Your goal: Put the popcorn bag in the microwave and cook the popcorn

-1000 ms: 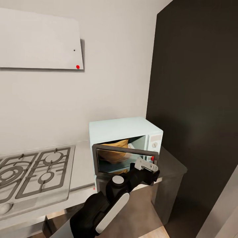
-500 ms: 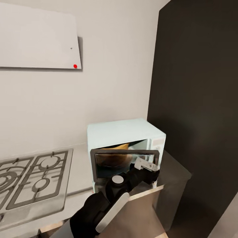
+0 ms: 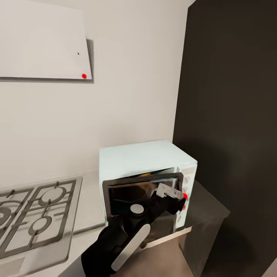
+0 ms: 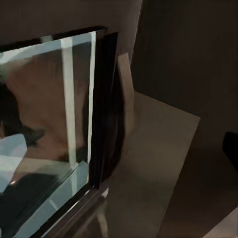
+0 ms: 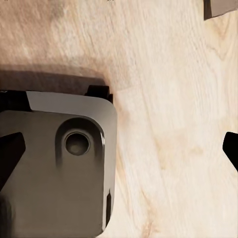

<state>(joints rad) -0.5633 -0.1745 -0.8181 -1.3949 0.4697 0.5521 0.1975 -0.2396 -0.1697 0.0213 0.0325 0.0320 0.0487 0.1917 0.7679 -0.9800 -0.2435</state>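
The step in hand looks like the closing of the microwave [image 3: 148, 169] door: in the head view the dark glass door [image 3: 142, 200] stands almost shut, with only a narrow gap at its upper edge, and the left pincer [image 3: 169, 192] is pressed against the door's right side, near the white knob panel. I cannot tell if this pincer is spread or pressed together, because the wrist hides its fingertips. The popcorn bag is probably inside; behind the glass [image 4: 44, 124] the left wrist view gives only a brownish shape. The microwave stands on the grey table [image 3: 204, 204], beside the gas hob [image 3: 34, 215]. Next, the door needs a last push, then a knob must be turned. No writing can be read; only two red dots are on the panel. The right wrist view looks down on the wooden floor [image 5: 168, 99] and the robot's base [image 5: 54, 168], and of the right pincer's state I cannot tell.
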